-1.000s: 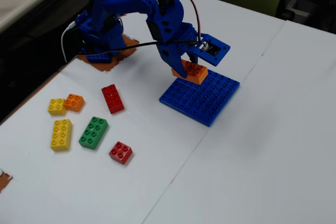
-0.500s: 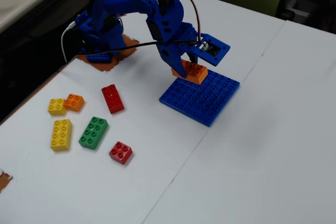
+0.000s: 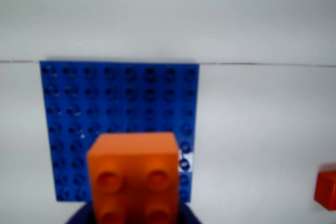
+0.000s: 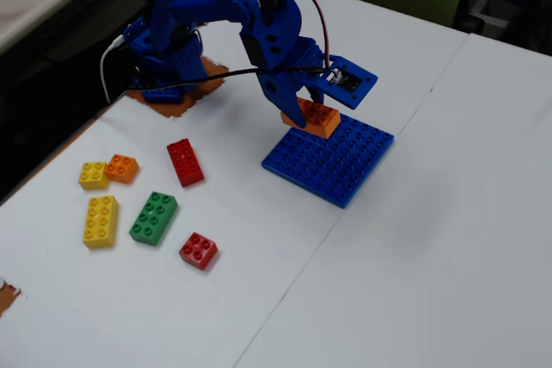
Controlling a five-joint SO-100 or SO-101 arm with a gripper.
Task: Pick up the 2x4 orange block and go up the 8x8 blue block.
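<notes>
My blue gripper (image 4: 304, 112) is shut on the 2x4 orange block (image 4: 314, 118), holding it just above the back-left part of the 8x8 blue block (image 4: 332, 159). In the wrist view the orange block (image 3: 135, 174) fills the lower middle, studs up, with the blue baseplate (image 3: 118, 103) spread flat behind and beneath it. The block's near end and the fingers are mostly cut off at the bottom edge of that view. I cannot tell whether the block touches the plate.
On the white table to the left lie a red 2x4 brick (image 4: 185, 162), a small orange brick (image 4: 122, 167), two yellow bricks (image 4: 100, 220), a green brick (image 4: 153, 217) and a small red brick (image 4: 198, 250). The arm's base (image 4: 164, 66) stands at the back left.
The gripper with the orange block has shifted very slightly over the baseplate; otherwise nothing has moved.
</notes>
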